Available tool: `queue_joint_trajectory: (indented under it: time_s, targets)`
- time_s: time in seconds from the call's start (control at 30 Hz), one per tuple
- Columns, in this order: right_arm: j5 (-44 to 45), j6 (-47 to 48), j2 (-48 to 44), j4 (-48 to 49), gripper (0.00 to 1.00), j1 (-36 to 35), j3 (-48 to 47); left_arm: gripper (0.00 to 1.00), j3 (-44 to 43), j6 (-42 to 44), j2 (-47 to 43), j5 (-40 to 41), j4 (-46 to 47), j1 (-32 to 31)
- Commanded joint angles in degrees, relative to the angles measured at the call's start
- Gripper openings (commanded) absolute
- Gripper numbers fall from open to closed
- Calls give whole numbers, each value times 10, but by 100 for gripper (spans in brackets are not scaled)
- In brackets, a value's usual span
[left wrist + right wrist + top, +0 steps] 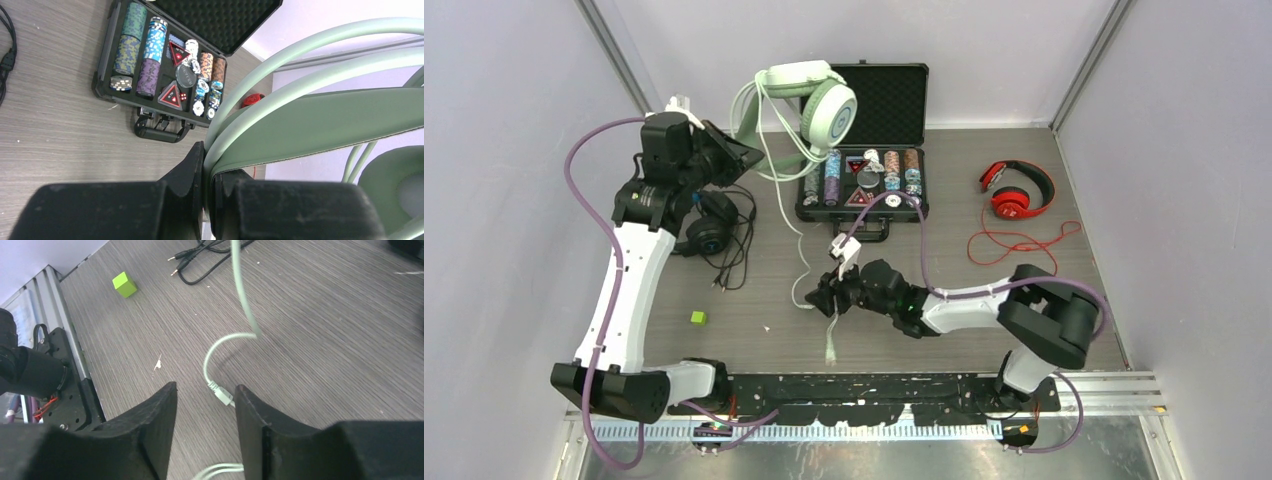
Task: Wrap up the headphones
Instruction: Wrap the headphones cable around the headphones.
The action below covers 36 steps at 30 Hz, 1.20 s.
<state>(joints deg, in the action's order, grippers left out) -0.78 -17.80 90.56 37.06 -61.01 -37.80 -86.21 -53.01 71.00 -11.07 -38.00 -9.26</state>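
My left gripper [729, 152] [209, 161] is shut on the headband [320, 120] of the pale mint-green headphones [819, 100], holding them up near the back of the table. Their pale cable [786, 210] hangs down to the table and ends by my right gripper [824, 298] [206, 386]. That gripper stands open just above the table. The cable's splitter joint lies loose between its fingertips. The red headphones [1016, 190] lie at the right with their red cable [1014, 243]. The black headphones [709, 228] lie under my left arm.
An open black case [812, 212] [107, 55] of poker chips stands at the back middle, below the raised headphones. A small green cube [698, 317] [124, 284] sits near the front left. Black cable ends [187, 262] trail across the table by the left arm.
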Motion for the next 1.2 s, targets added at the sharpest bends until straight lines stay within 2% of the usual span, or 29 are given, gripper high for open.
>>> queue_joint_trajectory:
  time_s: [0.0, 0.07, 0.3, 0.47, 0.6, 0.8, 0.93, 1.17]
  targets:
    - [-32, 3, 50, 159, 55, -2, -6, 0, -41, 0, -24, -2, 35, -1]
    - [-39, 20, 81, 200, 61, -1, -14, 0, -44, 2, -24, -2, 31, -1]
    - [21, 64, 153, 330, 68, 14, -20, 0, -65, 18, -24, 8, 11, -1]
    - [-23, 92, 186, 341, 68, 26, -43, 0, -73, 22, -24, 8, 6, -1]
    - [-17, 97, 202, 363, 68, 39, -52, 0, -75, 24, -23, 8, 6, -1]
    - [-21, 99, 157, 365, 69, 55, -25, 0, -80, 25, -12, 3, 6, -1]
    - [-58, 106, 152, 358, 71, 73, -23, 0, -79, 28, -11, 4, 9, -1]
    - [-149, 98, 214, 366, 71, 86, -86, 0, -79, 28, -13, 4, 5, -1]
